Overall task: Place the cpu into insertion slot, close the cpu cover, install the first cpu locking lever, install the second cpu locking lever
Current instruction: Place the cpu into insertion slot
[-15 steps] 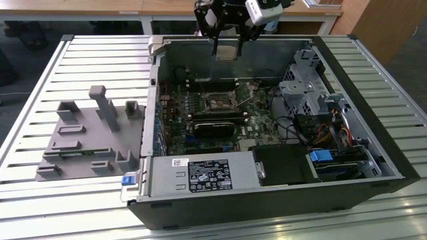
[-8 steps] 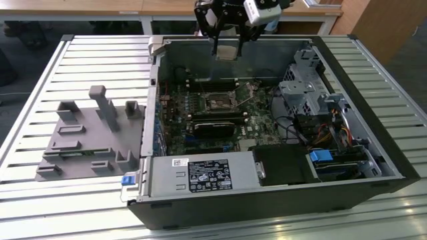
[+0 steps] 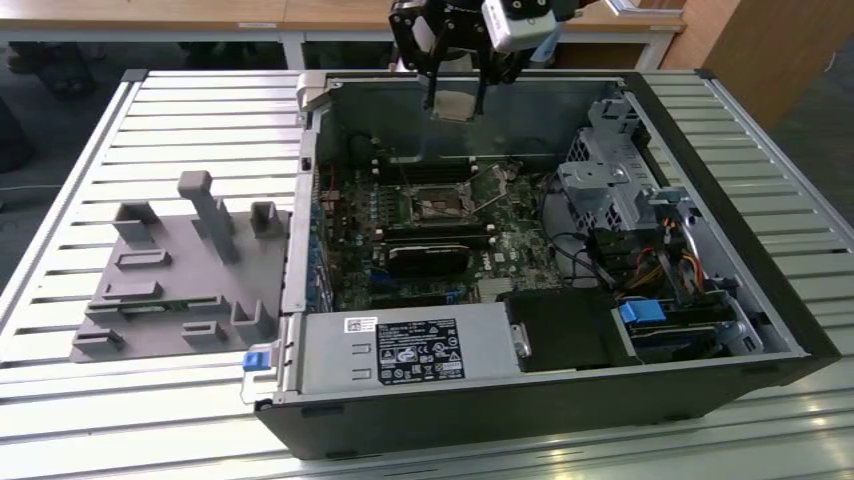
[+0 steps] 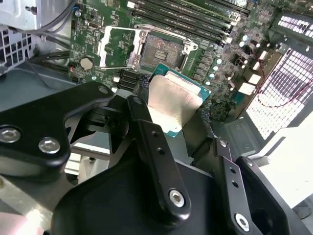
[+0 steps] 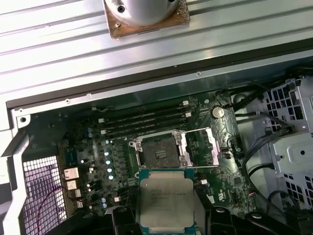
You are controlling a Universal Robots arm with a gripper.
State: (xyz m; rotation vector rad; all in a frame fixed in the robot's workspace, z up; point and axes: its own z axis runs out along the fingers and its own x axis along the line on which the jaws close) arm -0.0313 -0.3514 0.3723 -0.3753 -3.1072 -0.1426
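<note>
Status: gripper hangs over the open computer case on the bench. Fingers are clenched on the cpu by two opposite edges. Cpu is in the air, well above the motherboard, not seated. Insertion slot is bare. Cpu cover is swung open and lies just beside it.

Risks as I read them:
- Chip is held only at its edges, so a slip or twist in the fingers would land it skewed and bend socket contacts.
- Wrong rotation against the slot's keying does the same.
- Fingers look wide next to the slot, so they could clip the open cover or the memory slots going down.
</note>
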